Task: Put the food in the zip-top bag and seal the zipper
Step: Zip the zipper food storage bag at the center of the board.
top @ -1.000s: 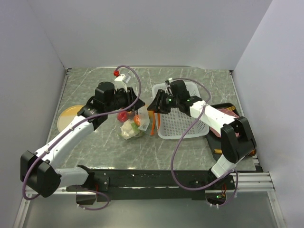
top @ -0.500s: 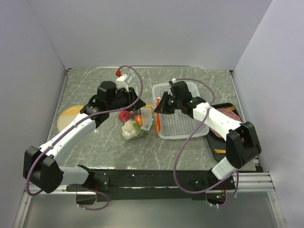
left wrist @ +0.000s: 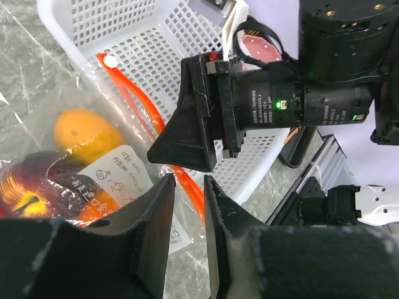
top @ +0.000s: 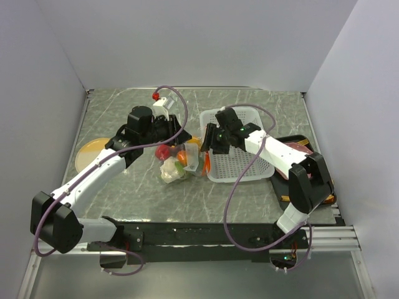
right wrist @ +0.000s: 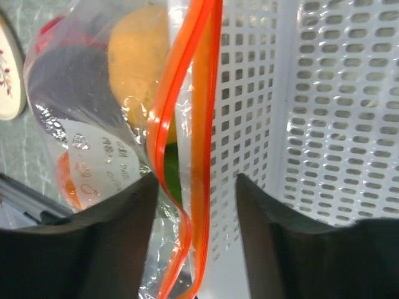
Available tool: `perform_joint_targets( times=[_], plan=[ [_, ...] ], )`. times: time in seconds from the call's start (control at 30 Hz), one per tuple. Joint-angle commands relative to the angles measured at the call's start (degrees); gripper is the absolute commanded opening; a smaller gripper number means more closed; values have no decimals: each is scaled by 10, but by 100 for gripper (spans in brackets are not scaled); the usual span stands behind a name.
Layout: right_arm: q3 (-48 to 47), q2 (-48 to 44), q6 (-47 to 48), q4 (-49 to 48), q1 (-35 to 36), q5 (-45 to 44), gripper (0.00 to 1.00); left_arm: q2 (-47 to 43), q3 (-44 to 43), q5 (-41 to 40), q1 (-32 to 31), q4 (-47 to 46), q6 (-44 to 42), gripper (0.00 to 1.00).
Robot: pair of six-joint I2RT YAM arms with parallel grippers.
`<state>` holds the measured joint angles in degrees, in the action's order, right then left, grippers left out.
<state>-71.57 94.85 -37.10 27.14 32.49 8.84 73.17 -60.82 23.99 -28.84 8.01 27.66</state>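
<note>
The zip-top bag (top: 176, 163) lies on the table against the basket, with its orange-red zipper (right wrist: 187, 124) facing right. Inside it I see food: an orange (left wrist: 84, 134), a dark purple ball (left wrist: 31, 184), white cauliflower (top: 168, 170) and a red piece (top: 163, 151). My right gripper (right wrist: 196, 180) is open, one jaw on each side of the zipper without touching it; in the top view this gripper (top: 204, 144) is at the bag's mouth. My left gripper (left wrist: 189, 179) holds a narrow gap, and the zipper's end (left wrist: 190, 190) lies below and beyond it. It does not pinch the bag.
The white perforated basket (top: 244, 161) stands right behind the bag's mouth, its wall (right wrist: 324, 112) beside my right finger. A tan plate (top: 89, 154) lies at the left. A dark tray (top: 298, 142) holding a pink slab sits at the right, and a yellow stick (top: 288, 198) lies near the front.
The bag has shifted a little right, toward the basket. My right gripper moved slightly along the bag's mouth and back, and now stands open. The left arm barely moved.
</note>
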Motion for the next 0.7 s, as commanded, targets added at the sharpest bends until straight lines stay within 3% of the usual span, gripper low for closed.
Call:
perform_joint_targets(
  times=[0.0,0.1,0.27,0.53,0.67],
  plan=[
    [-24,-49,19,-2,2,-42,68,0,-1,11,2,-20,-9,31],
    [-12,-58,14,-16,-1,-37,77,2,-4,16,2,-20,-9,31],
    [55,-55,-8,-86,-26,60,77,3,-8,19,2,-18,-10,31],
    [110,-58,-39,-204,-48,144,73,2,-5,23,2,-19,-10,31],
    [124,-49,-55,-241,-52,179,64,10,-12,31,2,-22,-12,31]
  ],
)
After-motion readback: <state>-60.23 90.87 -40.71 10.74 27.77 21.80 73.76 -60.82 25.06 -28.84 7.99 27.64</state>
